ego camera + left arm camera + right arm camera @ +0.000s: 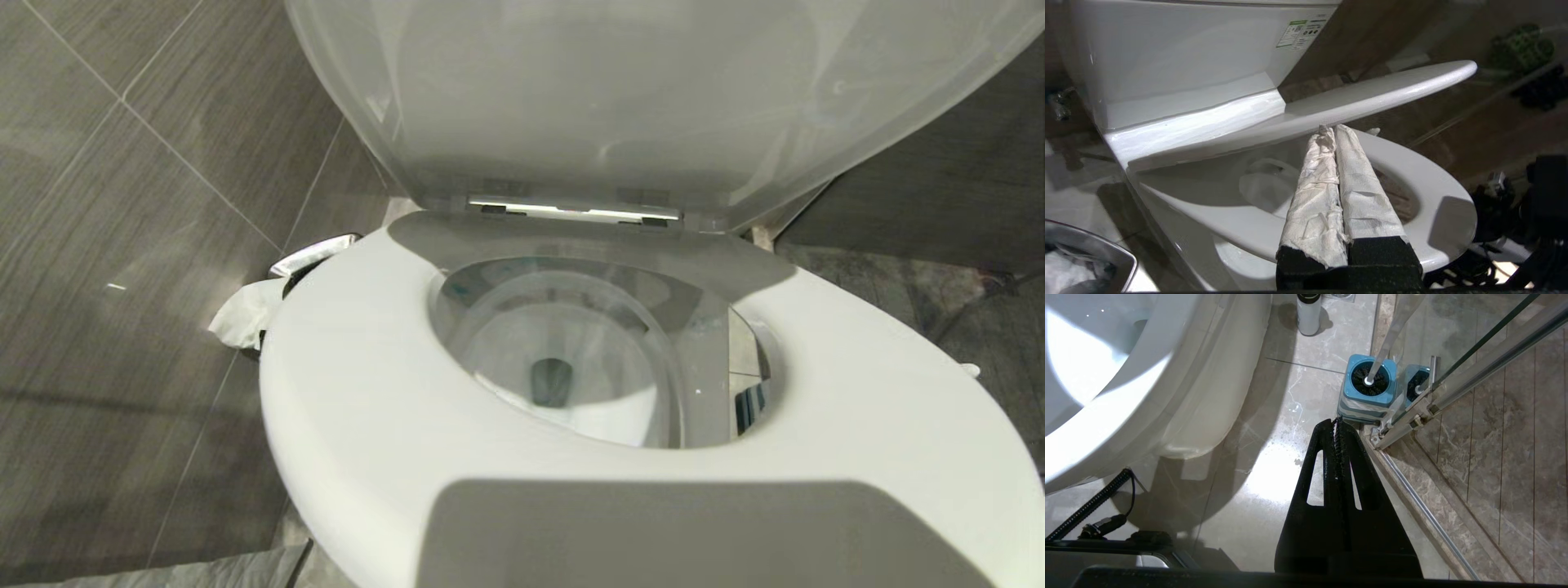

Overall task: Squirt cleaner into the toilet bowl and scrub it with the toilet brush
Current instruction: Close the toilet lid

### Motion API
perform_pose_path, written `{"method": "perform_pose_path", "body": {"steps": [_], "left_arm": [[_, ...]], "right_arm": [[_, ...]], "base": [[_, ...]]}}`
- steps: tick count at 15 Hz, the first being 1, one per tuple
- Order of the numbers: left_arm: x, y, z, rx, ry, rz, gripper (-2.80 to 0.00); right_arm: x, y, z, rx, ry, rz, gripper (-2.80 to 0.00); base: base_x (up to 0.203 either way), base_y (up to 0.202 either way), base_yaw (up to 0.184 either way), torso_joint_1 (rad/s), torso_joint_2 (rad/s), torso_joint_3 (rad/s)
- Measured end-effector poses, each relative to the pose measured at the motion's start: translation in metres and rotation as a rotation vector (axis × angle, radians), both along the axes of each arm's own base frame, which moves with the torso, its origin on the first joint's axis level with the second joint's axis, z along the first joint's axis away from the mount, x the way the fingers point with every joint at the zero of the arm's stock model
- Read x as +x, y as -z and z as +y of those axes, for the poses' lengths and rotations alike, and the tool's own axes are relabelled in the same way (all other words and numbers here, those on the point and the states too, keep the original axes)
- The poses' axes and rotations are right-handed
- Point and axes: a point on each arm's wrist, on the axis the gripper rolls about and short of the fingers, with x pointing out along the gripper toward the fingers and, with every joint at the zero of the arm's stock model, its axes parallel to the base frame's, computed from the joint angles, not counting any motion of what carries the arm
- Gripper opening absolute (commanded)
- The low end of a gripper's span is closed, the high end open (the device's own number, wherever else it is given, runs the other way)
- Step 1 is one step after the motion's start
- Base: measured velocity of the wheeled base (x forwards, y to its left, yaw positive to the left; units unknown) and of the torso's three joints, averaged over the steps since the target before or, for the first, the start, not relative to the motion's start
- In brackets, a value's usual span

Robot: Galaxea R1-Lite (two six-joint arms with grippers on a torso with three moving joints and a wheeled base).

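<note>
Your left gripper (1331, 130) was clenched with nothing in it, its 2 fingers (1314, 196) wrapped in white paper and pressed together along their length. In the left wrist view its tips pointed across the toilet bowl (1249, 220) from the side, level with the gap between the white seat (1437, 196) and the half-raised lid (1372, 92). Behind the lid stood the tank (1180, 53), and on its side you had a white sticker (1300, 33) with a green border; its print was too small to read.

Your right gripper (1337, 421) was clenched too, empty, its 2 black toothed fingers (1349, 465) meeting at the tips. It hung over the pale floor tiles (1274, 428), with the outside of the bowl to one side of it. Just past its tips stood the blue-and-grey square holder (1367, 392), and the toilet brush (1390, 332) sat in it, dark bristles down and the pale handle rising out. The gripper and the brush were near but apart. A glass panel in a metal frame (1453, 392) stood beside the holder and mirrored it. A pale cylindrical bottle (1308, 314) with a dark cap stood farther off on the floor.

From the head view neither arm showed. You looked down into the open bowl, where a faint blue cleaner (522, 268) tint ringed the back under the rim. A chrome bin (314, 253) with white paper hanging out stood beside the toilet on the robot's left.
</note>
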Motion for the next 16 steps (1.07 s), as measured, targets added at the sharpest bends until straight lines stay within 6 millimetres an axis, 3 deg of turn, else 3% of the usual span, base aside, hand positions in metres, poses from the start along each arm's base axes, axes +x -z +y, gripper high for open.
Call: {"method": "perform_pose_path", "body": {"steps": [5, 16], "left_arm": [[-0.001, 0.002, -0.003, 0.022, 0.028, -0.013, -2.80], [0.036, 0.006, -0.046, 0.104, -0.036, -0.035, -2.80]], "right_arm": [[0.000, 0.000, 0.000, 0.000, 0.000, 0.001, -2.80], [0.000, 0.000, 0.000, 0.000, 0.000, 0.000, -2.80]], "base": [[0.000, 0.000, 0.000, 0.000, 0.00, 0.000], [0.000, 0.000, 0.000, 0.000, 0.00, 0.000]]}}
